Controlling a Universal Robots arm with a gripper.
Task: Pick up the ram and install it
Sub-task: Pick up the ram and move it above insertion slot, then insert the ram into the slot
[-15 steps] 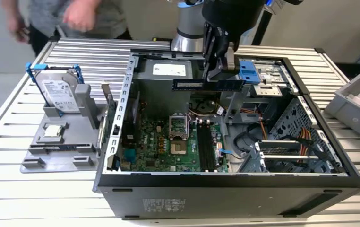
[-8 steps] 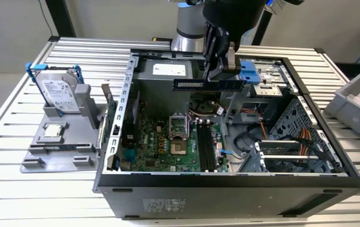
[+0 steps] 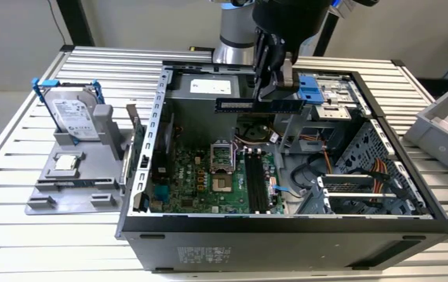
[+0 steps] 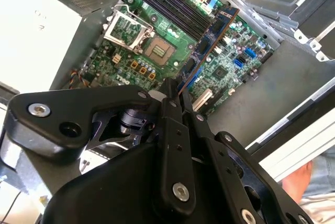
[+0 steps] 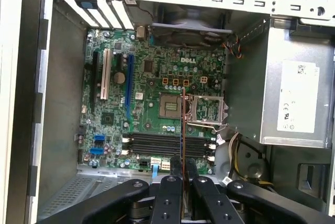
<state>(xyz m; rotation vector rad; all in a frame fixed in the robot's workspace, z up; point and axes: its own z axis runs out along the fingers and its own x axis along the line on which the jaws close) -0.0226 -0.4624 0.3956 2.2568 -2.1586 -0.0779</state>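
ram (image 3: 240, 106) gripped in jaws over case (image 3: 287, 226), arm (image 3: 236, 35) cropped

white printed label (image 5: 299, 96) on power supply (image 5: 301, 41), sticker (image 3: 72, 109) on hard drive (image 3: 85, 128), wording illegible

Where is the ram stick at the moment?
In the exterior view, the ram hangs clamped in the gripper above the open computer case, over its motherboard.

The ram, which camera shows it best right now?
The exterior view: the ram shows side-on at full length, clamped in the tool above the open computer case. Both wrist views catch it nearly edge-on: a slanted strip in the second wrist view, a thin line in the first wrist view.
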